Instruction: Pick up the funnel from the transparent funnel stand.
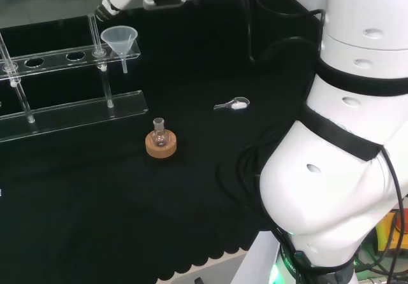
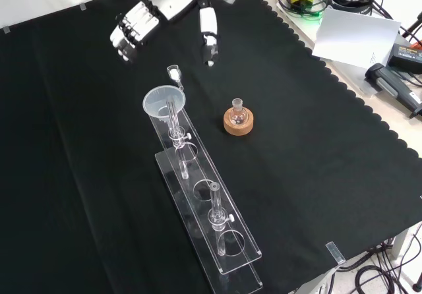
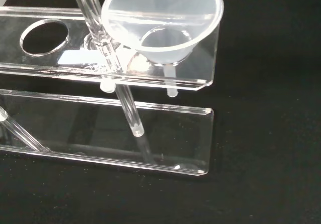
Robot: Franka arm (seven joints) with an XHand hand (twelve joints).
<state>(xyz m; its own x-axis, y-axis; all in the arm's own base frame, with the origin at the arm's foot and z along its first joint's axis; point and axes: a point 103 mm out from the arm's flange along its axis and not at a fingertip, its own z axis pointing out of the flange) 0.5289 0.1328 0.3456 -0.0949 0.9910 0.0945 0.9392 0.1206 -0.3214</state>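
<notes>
A clear plastic funnel (image 1: pixel 119 41) (image 2: pixel 165 103) (image 3: pixel 163 23) sits in the end hole of the transparent funnel stand (image 1: pixel 57 60) (image 2: pixel 221 244) (image 3: pixel 100 133), its stem hanging through the top shelf. In the front view the hand (image 2: pixel 165 4) hovers beyond that end of the stand, apart from the funnel, with its fingers (image 2: pixel 128 33) relaxed and the thumb (image 2: pixel 208 33) straight; it holds nothing. In the head view part of the hand (image 1: pixel 115 5) shows just behind the funnel. The wrist view looks at the funnel from close by.
A small round flask on a cork ring (image 1: pixel 160 141) (image 2: pixel 238 119) stands beside the stand. A small scoop with white powder (image 1: pixel 234 105) (image 2: pixel 174 73) lies between the funnel and the hand. Dark cables (image 1: pixel 255 23) hang at the back.
</notes>
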